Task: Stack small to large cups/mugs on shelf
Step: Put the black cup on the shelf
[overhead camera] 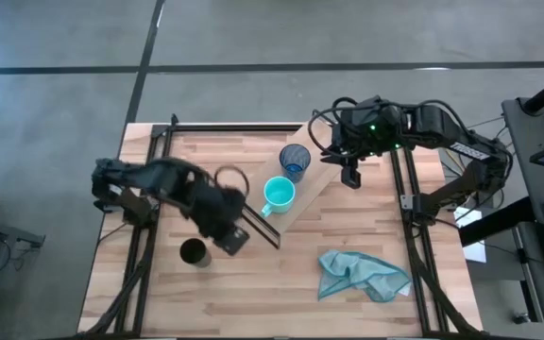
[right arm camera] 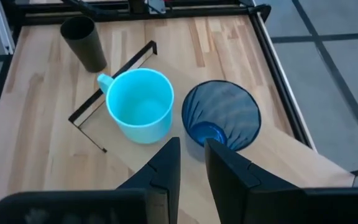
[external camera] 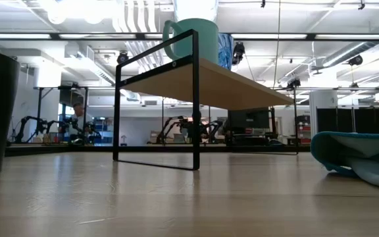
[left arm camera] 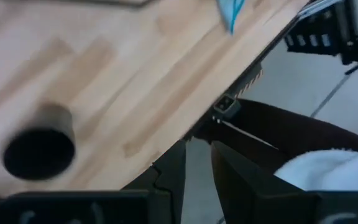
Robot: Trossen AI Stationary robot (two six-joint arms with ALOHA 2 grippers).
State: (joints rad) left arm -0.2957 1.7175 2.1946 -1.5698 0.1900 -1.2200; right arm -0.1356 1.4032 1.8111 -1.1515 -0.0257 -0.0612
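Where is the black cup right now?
In the high view the black cup stands on the tabletop, off the shelf, toward the left side just beside the left gripper, apart from the teal mug.

Both arms are matte black with blocky joint housings. The right arm (overhead camera: 423,127) carries looped black cables and a small green indicator light. The left arm (overhead camera: 168,184) appears uniformly dark and motion-blurred.

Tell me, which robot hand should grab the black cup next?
Probably the left hand: it hovers right beside the black cup, while the right hand waits far across the shelf.
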